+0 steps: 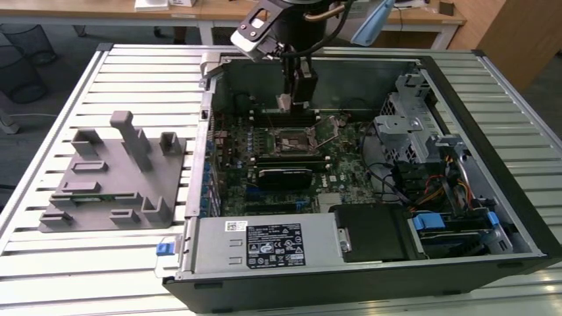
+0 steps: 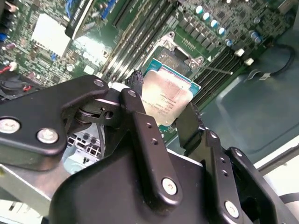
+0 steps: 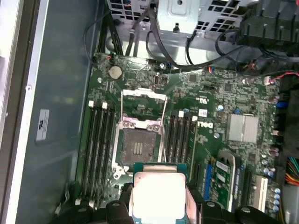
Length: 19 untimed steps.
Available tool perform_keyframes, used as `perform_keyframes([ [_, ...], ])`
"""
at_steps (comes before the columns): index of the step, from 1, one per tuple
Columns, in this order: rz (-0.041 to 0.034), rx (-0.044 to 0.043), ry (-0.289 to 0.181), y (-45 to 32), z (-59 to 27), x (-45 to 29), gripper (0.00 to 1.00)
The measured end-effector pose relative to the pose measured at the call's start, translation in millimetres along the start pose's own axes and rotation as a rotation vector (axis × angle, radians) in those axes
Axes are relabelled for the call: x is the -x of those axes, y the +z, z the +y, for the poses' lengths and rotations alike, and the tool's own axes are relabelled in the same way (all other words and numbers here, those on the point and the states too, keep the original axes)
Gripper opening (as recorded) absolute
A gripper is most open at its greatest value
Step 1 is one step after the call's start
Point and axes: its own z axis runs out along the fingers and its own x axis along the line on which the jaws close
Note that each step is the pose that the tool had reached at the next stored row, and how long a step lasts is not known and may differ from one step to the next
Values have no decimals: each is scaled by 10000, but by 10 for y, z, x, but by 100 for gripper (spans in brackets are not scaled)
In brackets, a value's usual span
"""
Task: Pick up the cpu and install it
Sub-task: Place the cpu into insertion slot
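Slatted counter (image 1: 88,263) holds the case (image 1: 369,286); my fingers (image 2: 145,133) pinch the cpu (image 3: 159,193) near its socket (image 3: 138,147). Tilted, it might land crooked and break.

Print on cpu (image 2: 164,99), white label (image 1: 274,245) on silver box (image 1: 220,253): illegible.

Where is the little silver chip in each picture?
Exterior view: the cpu hangs in the claw, above the motherboard.
Second wrist view: cpu between the claw's black fingers.
First wrist view: cpu nearest the camera, beside the socket.
Shared landmark: the empty socket.
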Motion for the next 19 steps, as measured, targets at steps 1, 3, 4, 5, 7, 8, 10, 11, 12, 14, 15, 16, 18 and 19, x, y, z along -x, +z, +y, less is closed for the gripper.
perform_keyframes([
  [1,2,-5,12,19,15,-3,53],
  [3,-2,-13,72,55,30,-3,53],
  [4,-2,-15,101,74,35,-3,53],
  [5,-1,-15,118,90,39,-3,53],
  [7,-2,-15,133,116,41,-4,53],
  [8,-2,-15,135,125,41,-4,53],
  [10,-2,-15,135,135,41,-4,53],
  [11,-3,-16,135,139,41,-4,53],
  [12,-4,-17,134,140,41,-4,53],
  [14,-3,-16,135,142,41,-4,53],
  [15,-3,-16,135,144,41,-4,53],
  [16,-2,-16,135,145,41,-4,53],
  [18,0,-14,135,150,41,-4,53],
  [19,0,-14,135,154,40,-4,53],
])
